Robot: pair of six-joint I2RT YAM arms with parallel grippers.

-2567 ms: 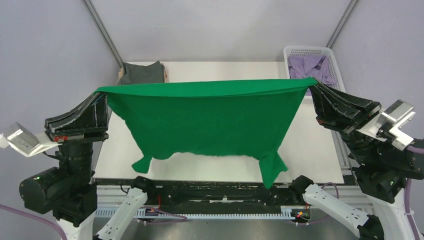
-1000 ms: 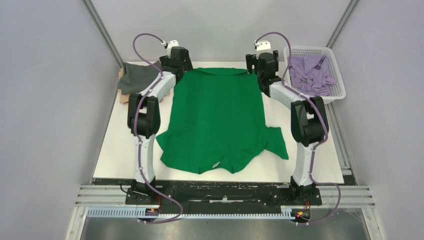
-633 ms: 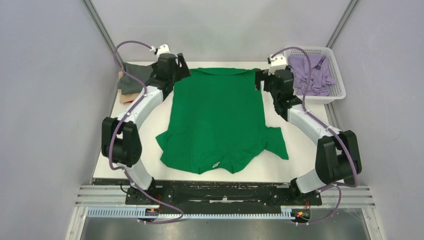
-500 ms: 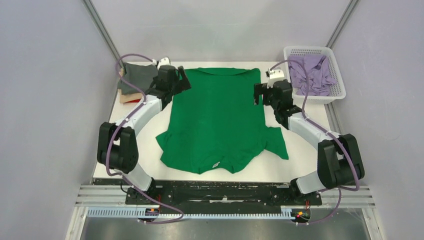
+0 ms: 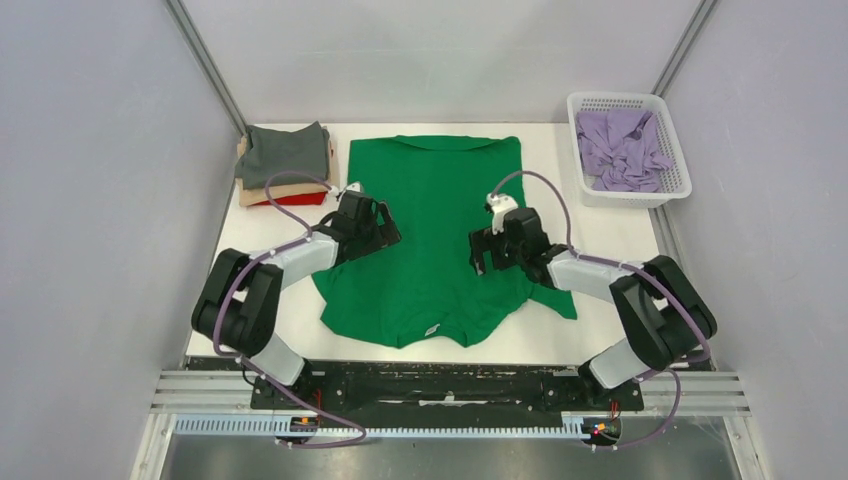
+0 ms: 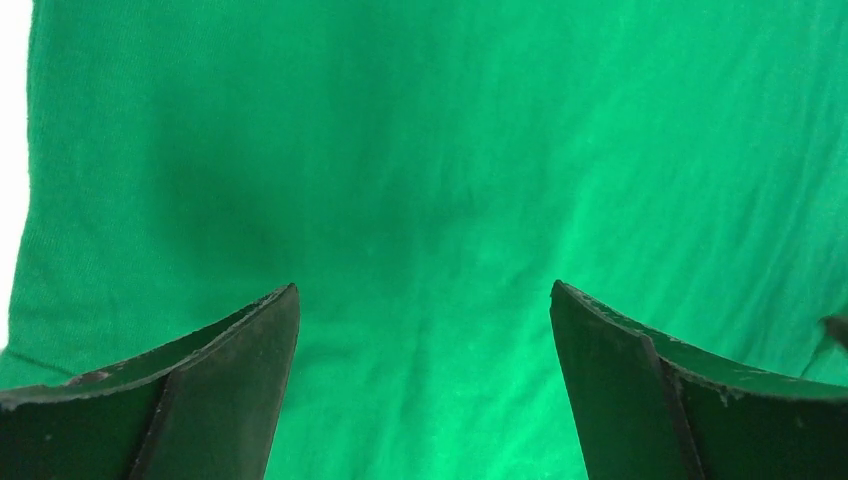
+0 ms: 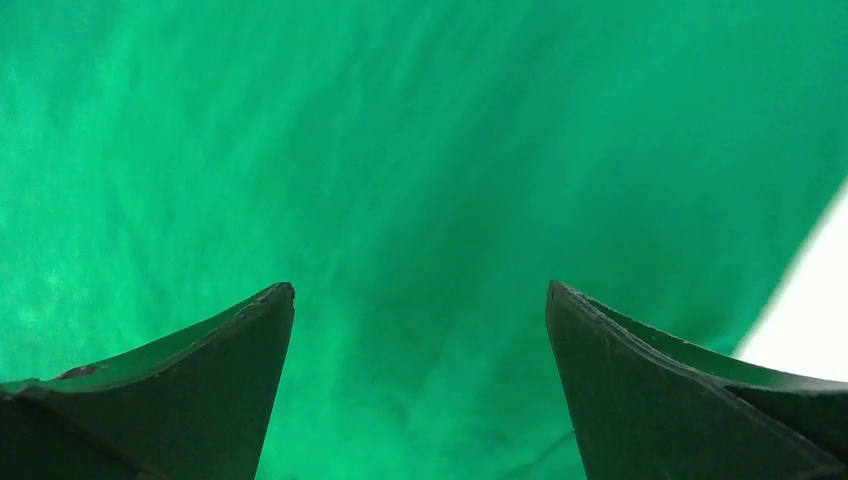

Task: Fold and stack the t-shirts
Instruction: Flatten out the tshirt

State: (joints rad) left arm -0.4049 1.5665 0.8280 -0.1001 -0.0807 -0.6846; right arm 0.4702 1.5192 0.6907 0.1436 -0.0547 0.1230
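Observation:
The bright green t-shirt point(image 5: 435, 200) lies spread flat on the white table point(image 5: 600, 225), its collar toward the near edge. My left gripper point(image 5: 388, 230) hovers over the shirt's left side, open, with nothing between its fingers. My right gripper point(image 5: 480, 252) hovers over the right side, also open and empty. In the left wrist view the left gripper point(image 6: 424, 290) shows only green cloth point(image 6: 430, 150) below it. The right gripper point(image 7: 420, 288) likewise looks down on green cloth point(image 7: 400, 130). A lavender t-shirt point(image 5: 620, 150) lies crumpled in the basket.
Folded dark grey point(image 5: 285, 152), tan point(image 5: 295, 187) and red point(image 5: 272, 201) t-shirts are stacked at the back left corner. The white mesh basket point(image 5: 640, 99) stands at the back right. Bare table point(image 7: 815, 300) shows just right of the shirt's edge.
Both arms let go of the shirt's far hem after laying it flat and drew back toward me; the open grippers now hang over the shirt's middle.

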